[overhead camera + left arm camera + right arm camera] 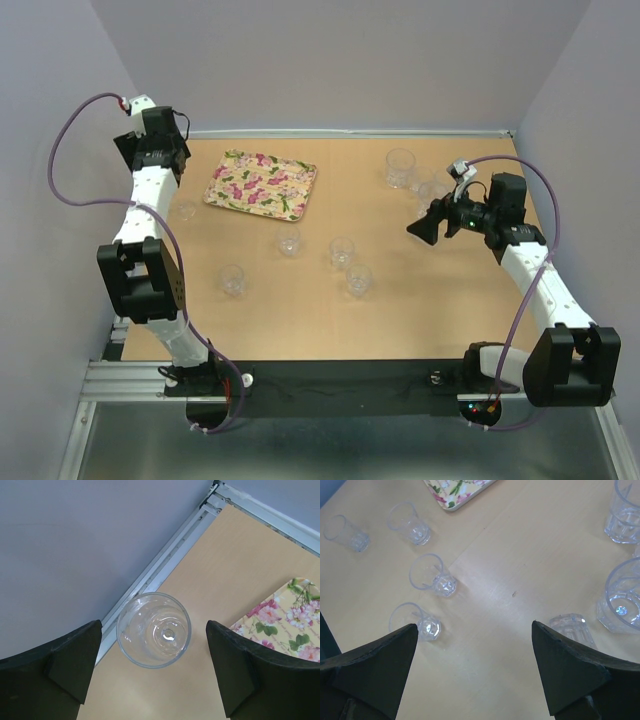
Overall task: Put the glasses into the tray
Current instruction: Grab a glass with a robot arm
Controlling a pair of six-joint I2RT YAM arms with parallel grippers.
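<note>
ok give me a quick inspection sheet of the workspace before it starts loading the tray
surface: light wood tabletop, no spills seen
job's things: flowered tray at far left, empty; glasses all standing on the table, four mid-table, a group far right, one by the left edge
clutter: nothing seen
grippers: left gripper open, over the left-edge glass, not gripping it; right gripper open, holding nothing, beside the far-right group
cables: purple cable loops off each arm, clear of the glasses
surroundings: pale walls on three sides; metal rail along the table edge
</note>
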